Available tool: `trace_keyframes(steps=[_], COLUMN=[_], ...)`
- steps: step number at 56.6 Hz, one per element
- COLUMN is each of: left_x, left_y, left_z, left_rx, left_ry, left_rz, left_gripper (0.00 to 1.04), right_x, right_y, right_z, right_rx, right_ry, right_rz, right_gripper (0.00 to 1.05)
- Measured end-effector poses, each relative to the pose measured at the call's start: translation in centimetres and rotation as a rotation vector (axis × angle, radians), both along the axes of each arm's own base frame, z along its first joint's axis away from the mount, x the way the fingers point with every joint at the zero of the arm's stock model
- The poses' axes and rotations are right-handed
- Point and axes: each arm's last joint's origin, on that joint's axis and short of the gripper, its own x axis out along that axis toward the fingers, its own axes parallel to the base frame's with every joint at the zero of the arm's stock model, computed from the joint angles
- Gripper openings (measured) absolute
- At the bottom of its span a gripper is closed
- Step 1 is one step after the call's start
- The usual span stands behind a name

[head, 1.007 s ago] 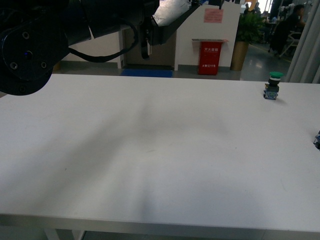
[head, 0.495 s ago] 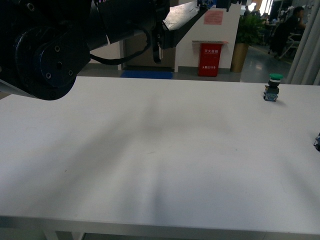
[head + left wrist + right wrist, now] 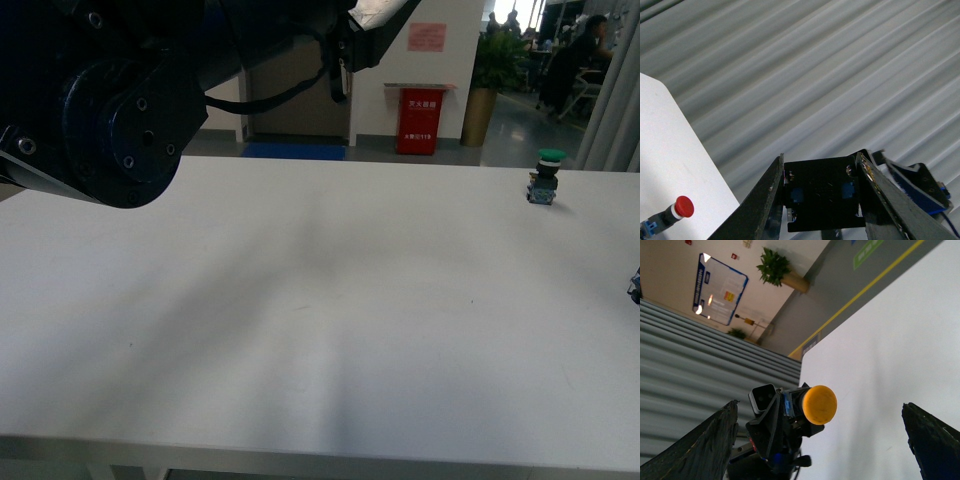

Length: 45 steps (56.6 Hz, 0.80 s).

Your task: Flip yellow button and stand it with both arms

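Holding the yellow button [image 3: 820, 404] clear of the desk [image 3: 320, 300], the left jaws clamp its black block; we see the right jaws wide open, empty. Flipping and standing it remain, we judge.

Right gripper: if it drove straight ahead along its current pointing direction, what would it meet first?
Probably the yellow button: its cap sits centred between the open fingers, facing them, held up by the left gripper. Depth is unclear.
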Motion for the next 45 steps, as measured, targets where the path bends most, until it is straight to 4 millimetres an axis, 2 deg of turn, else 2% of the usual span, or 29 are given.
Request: trace_keyframes(steps=[2,6,13,19,24,33,45], left_x=[-0.2,-0.6,-0.9,-0.8,-0.7,-0.6,-0.6], left_y=[-0.4,-1.0,-1.4,-1.3,-0.9,-0.6,-0.6], left_z=[-0.1,-0.7,-1.0,-1.0,-1.3,-1.4,-1.4], left_rx=[-0.002,-0.002,0.000,0.003,0.007,0.009,0.002], left_ry=[0.007,0.028,0.037,0.045,0.052,0.059,0.059], left_rz=[-0.009,-0.019,-0.029,-0.027,-0.018,-0.008,0.000], left_gripper=[0.36,0.36,0.36,0.36,0.36,0.36,0.36], right_x=[0.7,1.8,3.3,4.4,4.5,4.4,3.5], right_y=[0.6,1.7,3.2,3.6,2.9,1.2,1.5], right_z=[-1.5,-3.3,-4.2,-4.5,-4.3,-3.8,-2.8], right_rx=[0.062,0.116,0.173,0.194,0.211,0.232,0.216], right_ry=[0.057,0.114,0.138,0.143,0.131,0.112,0.076], right_rz=[0.006,0.000,0.003,-0.010,-0.010,0.000,0.067], right_gripper=[0.98,0.98,0.98,0.98,0.98,0.98,0.98])
